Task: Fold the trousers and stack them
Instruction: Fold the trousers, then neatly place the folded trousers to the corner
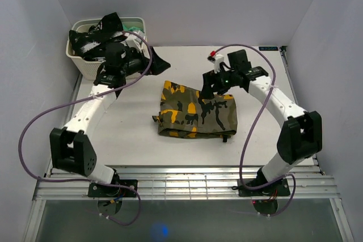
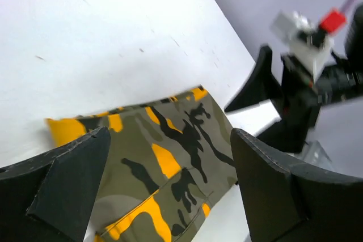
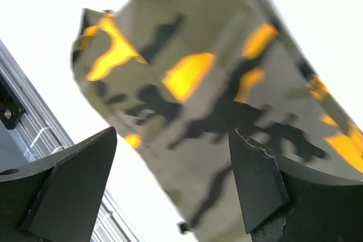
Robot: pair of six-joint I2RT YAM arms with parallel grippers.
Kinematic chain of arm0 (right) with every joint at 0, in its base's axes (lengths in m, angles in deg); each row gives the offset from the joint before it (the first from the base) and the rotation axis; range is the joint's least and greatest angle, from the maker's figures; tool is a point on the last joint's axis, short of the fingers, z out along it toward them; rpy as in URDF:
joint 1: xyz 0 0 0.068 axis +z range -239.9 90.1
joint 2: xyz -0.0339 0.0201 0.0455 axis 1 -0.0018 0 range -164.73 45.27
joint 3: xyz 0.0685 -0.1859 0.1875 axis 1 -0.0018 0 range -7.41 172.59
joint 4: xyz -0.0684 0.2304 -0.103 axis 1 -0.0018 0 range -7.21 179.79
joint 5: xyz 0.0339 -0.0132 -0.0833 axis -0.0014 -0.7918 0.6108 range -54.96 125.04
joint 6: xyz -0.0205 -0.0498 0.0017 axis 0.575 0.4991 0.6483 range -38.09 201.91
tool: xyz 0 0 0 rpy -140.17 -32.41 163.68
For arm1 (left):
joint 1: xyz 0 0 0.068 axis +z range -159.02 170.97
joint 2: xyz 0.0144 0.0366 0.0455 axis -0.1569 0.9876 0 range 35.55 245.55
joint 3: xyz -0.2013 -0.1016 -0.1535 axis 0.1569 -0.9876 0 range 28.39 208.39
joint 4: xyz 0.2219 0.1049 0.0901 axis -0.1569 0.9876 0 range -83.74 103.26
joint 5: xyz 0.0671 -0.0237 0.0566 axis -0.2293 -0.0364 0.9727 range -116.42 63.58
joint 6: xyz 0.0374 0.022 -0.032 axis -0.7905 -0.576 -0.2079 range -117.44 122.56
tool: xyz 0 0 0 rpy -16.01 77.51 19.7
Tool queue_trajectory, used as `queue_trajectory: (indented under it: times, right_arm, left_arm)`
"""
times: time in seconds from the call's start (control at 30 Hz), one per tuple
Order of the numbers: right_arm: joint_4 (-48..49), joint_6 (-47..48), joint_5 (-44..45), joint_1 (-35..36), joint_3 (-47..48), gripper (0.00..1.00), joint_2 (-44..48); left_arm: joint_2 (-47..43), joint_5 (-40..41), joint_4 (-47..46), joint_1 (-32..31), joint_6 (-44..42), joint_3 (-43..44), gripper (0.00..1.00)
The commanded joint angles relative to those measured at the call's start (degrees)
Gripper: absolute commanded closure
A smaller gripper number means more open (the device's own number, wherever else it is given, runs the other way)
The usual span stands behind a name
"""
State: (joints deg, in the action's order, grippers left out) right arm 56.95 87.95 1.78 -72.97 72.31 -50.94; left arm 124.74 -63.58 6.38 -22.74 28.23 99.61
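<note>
The camouflage trousers [image 1: 195, 114] lie folded into a rough rectangle in the middle of the white table. They also show in the left wrist view [image 2: 164, 157] and the right wrist view [image 3: 198, 83]. My right gripper [image 1: 211, 87] hovers open and empty over the middle of their far edge, with the cloth below between its fingers [image 3: 172, 140]. My left gripper [image 1: 157, 64] is open and empty to the far left of the trousers, beside the basket, and points toward them [image 2: 170, 140]. It is apart from the cloth.
A white slatted basket [image 1: 79, 65] stands at the back left, holding a black-and-white mottled garment [image 1: 93, 41] and a bit of green cloth [image 1: 135, 26]. The right arm's black fingers [image 2: 258, 86] show in the left wrist view. Metal rails [image 1: 187, 182] run along the near edge.
</note>
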Motion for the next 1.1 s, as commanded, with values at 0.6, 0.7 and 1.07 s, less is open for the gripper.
queue_trajectory:
  times: [0.6,0.7,1.07]
  right_arm:
    - [-1.71,0.71,34.06,18.60,-7.99,0.27,-17.36]
    - [-1.35,12.03,28.70,10.78,-10.81,0.27,-14.11]
    - [-7.85,29.14,28.15,-1.46,2.18,0.12,-9.89]
  left_arm:
    - [-16.68,31.19,37.94,4.04,-19.95,1.38,0.02]
    - [-16.59,29.44,36.88,4.40,-21.36,0.15,0.02]
    - [-15.89,25.92,34.42,5.01,-21.54,-0.73,0.02]
